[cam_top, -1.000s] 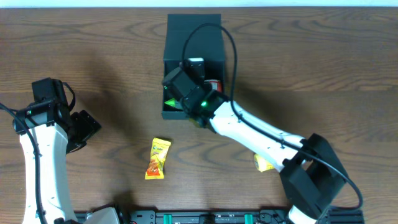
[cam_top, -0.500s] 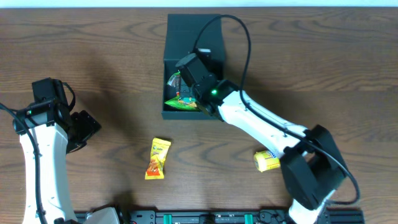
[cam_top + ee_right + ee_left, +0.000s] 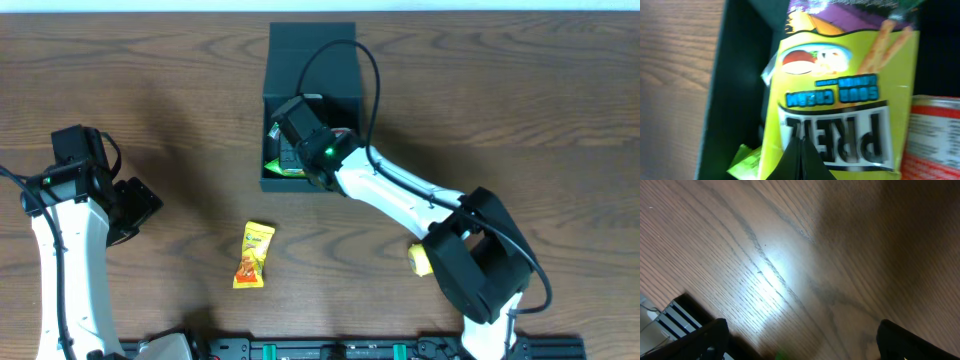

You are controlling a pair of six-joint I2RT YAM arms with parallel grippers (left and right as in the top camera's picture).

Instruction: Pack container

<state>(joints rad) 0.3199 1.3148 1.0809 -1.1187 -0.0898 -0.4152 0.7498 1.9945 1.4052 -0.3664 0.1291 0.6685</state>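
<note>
Shut tight at the right gripper [image 3: 801, 150], jaws closed to one dark point low in front of a yellow-green pretzel packet [image 3: 840, 95]. Unclear whether pinching its film or only resting against it. Reaching down into the container [image 3: 268, 183] from the near right. Spread wide at the left gripper [image 3: 802, 347], holding nothing, hovering over the bare wooden table [image 3: 790, 255] well off to the left.

Dark teal-green and matte for the container: square, set at the far middle of the table, its flap lid [image 3: 310, 55] folded back on the far side. Upright or lying flat, not to be told from above. Inside, just beside the pretzel packet, a red-and-white packet [image 3: 935, 135] on one side and a small green packet [image 3: 746, 161] low on the other, against the dark wall.

Little spare room in the opening, with the wrist and its looping cable [image 3: 372, 70] over much of it. Open wood to the left, right and near side of the box.

Nearer the front edge, a yellow-orange snack packet [image 3: 253, 255] lying apart from the box. Off to the right, a yellow packet [image 3: 420, 262] partly hidden beside the right arm [image 3: 400, 200].
</note>
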